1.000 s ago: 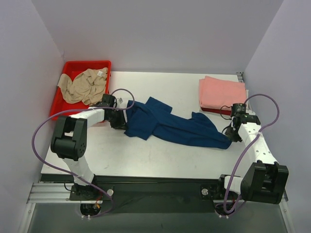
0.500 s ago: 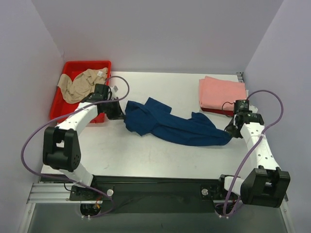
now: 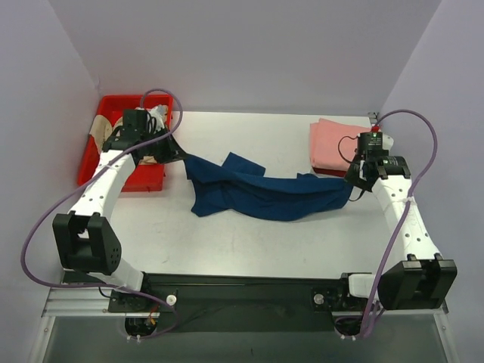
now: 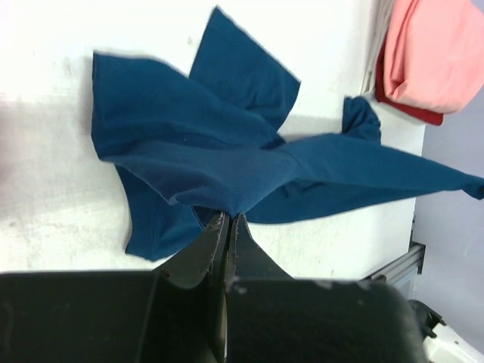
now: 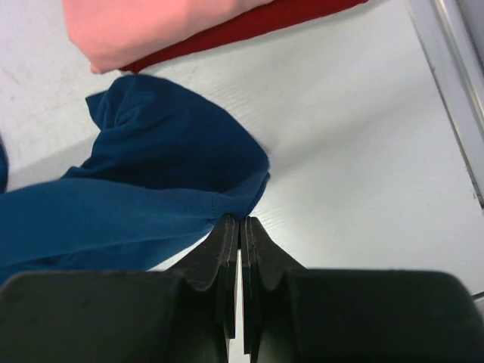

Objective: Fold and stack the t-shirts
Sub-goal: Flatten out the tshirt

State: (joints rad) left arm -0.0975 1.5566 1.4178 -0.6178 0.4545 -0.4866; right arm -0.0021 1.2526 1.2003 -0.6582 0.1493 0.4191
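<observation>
The navy blue t-shirt (image 3: 257, 193) hangs stretched between both grippers above the table, crumpled, with its lower folds resting on the tabletop. My left gripper (image 3: 180, 155) (image 4: 229, 218) is shut on the shirt's left end (image 4: 212, 159) beside the red bin. At the shirt's right end (image 5: 151, 151), my right gripper (image 3: 352, 189) (image 5: 240, 219) is shut on a corner near the folded stack. That stack is a salmon-pink t-shirt (image 3: 344, 145) (image 5: 151, 23) lying on a red one (image 5: 257, 23) at the back right. A beige t-shirt (image 3: 100, 125) lies in the bin, mostly hidden by the left arm.
The red bin (image 3: 94, 162) stands at the back left, against the left wall. The table's metal edge rail (image 5: 454, 83) runs along the right side next to the stack. White tabletop (image 3: 249, 249) shows in front of the navy shirt.
The left gripper closed on the navy shirt's left end. Both arms then drew back, lifting and stretching the shirt between them.
</observation>
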